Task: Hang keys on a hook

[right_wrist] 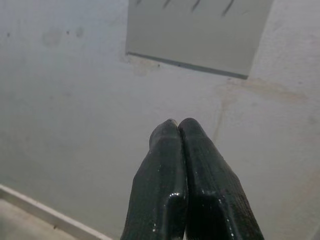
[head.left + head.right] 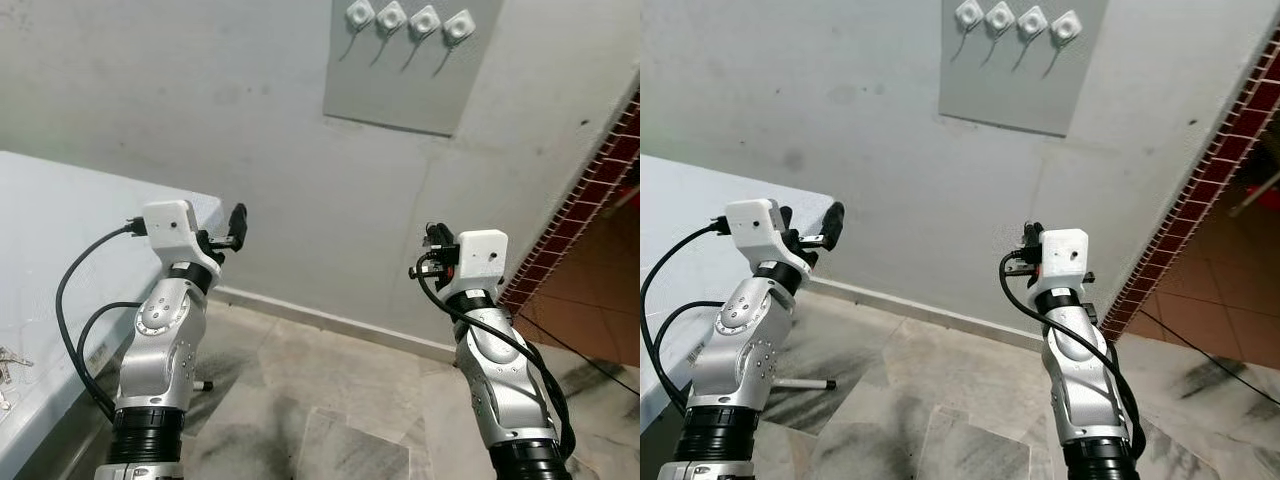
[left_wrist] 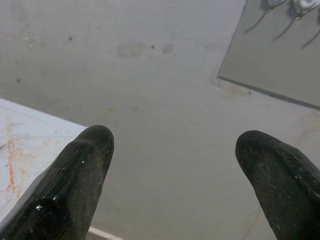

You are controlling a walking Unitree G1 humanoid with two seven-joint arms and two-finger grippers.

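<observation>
At my left edge, on the worktop (image 2: 60, 230), lies what looks like a small bunch of keys (image 2: 10, 358), though only a sliver shows, so I may be wrong. Neither tool holds them. My left tool (image 2: 236, 228) is spread wide and empty; my right tool (image 1: 177, 131) has its fingers pressed together on nothing. Further off, high on the wall (image 2: 200, 100), a grey panel (image 2: 400, 80) carries four hooks (image 2: 408, 22). I judge the pickup not yet done: next I must turn to the worktop and reach for the keys.

The left tool (image 3: 172, 175) has its two black fingers (image 3: 70, 190) wide apart; behind them, a grey wall (image 3: 150, 75); the table (image 3: 30, 145) corner; hooks (image 3: 292, 10) on a panel (image 3: 280, 60).
</observation>
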